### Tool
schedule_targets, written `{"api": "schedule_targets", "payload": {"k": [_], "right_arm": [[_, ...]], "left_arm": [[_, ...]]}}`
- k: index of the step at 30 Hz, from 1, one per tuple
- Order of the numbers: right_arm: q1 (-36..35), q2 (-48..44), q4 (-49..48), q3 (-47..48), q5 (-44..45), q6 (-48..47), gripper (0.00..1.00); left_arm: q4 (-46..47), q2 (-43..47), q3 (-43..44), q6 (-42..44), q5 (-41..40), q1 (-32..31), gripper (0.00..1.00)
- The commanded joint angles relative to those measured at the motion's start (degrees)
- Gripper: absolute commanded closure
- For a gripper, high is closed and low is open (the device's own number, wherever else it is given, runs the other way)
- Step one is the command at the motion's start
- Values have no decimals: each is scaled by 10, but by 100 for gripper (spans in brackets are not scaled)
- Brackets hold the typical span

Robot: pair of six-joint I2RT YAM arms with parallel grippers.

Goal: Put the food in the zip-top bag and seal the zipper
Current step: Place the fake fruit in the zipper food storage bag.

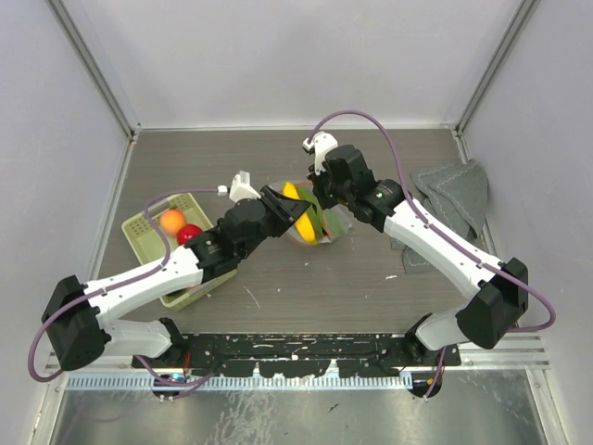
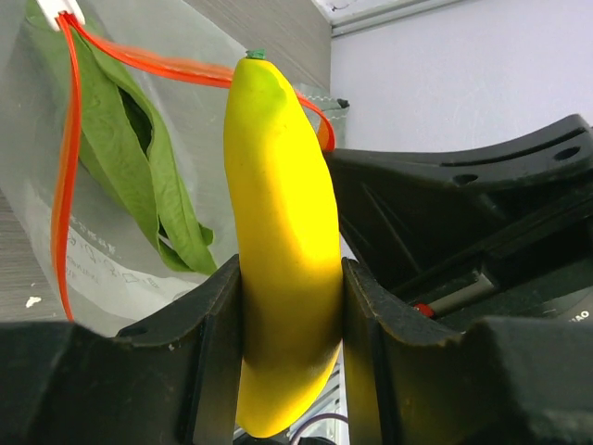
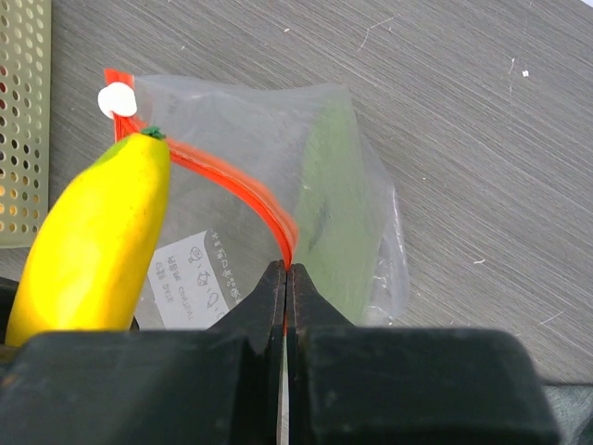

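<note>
Left gripper [image 2: 289, 320] clamps a yellow toy banana [image 2: 278, 204] around its lower half, tip aimed at the zip-top bag [image 3: 269, 120], which lies on the table [image 1: 371, 297] between the two arms. Right gripper [image 3: 285, 278] is pinched tight on the bag's mouth edge at the red-orange zipper [image 3: 232, 185]. A green leaf [image 2: 139, 176] sits inside. The banana's tip seems to touch the strip rather than clear it, though the angle makes this hard to judge. Pushed on from there, it could fold the mouth flat or drag the thin lip out of the right pinch. An orange piece [image 1: 172, 220] and a red piece [image 1: 189, 234] lie in the basket [image 1: 144, 232].
</note>
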State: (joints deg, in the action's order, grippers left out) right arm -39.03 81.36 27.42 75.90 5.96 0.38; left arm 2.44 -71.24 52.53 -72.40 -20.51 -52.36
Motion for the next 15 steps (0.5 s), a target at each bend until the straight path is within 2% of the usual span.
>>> {"api": "schedule_targets", "payload": {"k": [1, 7, 15], "right_arm": [[-1, -18, -43, 4, 9, 12, 100], [-1, -23, -49, 0, 11, 18, 100], [-1, -23, -54, -3, 15, 21, 100]], "left_arm": [[55, 7, -10, 6, -19, -11, 100], [42, 2, -21, -49, -39, -20, 100], [66, -11, -7, -1, 3, -24, 100]]}}
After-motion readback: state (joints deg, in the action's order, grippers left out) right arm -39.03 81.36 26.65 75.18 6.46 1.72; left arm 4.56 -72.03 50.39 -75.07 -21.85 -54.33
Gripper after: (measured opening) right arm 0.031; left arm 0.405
